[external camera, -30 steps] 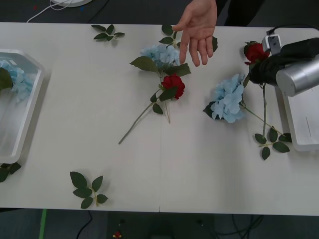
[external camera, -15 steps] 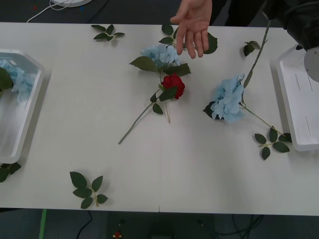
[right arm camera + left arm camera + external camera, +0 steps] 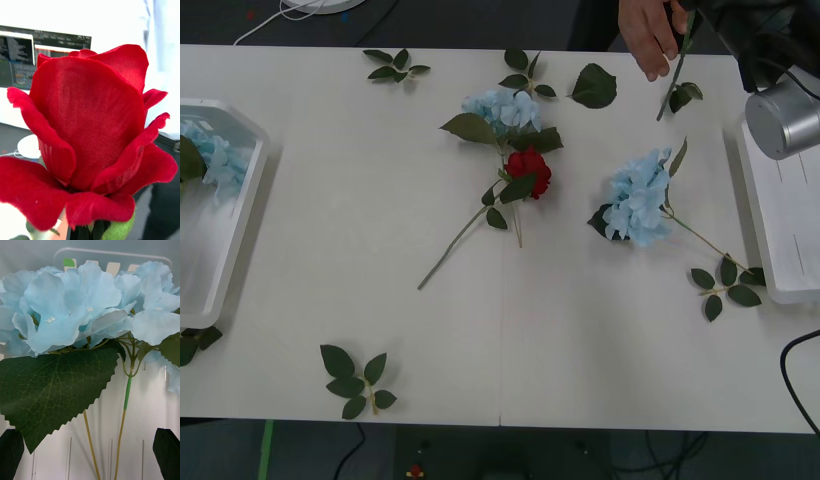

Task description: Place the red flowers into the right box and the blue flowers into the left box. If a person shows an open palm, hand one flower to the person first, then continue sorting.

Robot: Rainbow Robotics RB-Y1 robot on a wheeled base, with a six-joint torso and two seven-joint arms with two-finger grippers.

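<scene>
At the far right edge of the worktop (image 3: 380,330), a person's hand (image 3: 650,35) pinches the stem (image 3: 677,75) of a red rose (image 3: 88,138) that the right arm (image 3: 780,115) holds up; its head looms close before the right wrist camera. Whether the right fingers are clamped on it I cannot tell.

The left fingers (image 3: 167,452) stand apart over the left box (image 3: 225,245), where blue hydrangeas lie.

On the worktop another rose (image 3: 529,168) lies mid-table, touching a hydrangea (image 3: 500,108) beyond it. Another hydrangea (image 3: 640,197) lies near the right box (image 3: 790,240). Loose leaf sprigs (image 3: 358,380) lie scattered about.
</scene>
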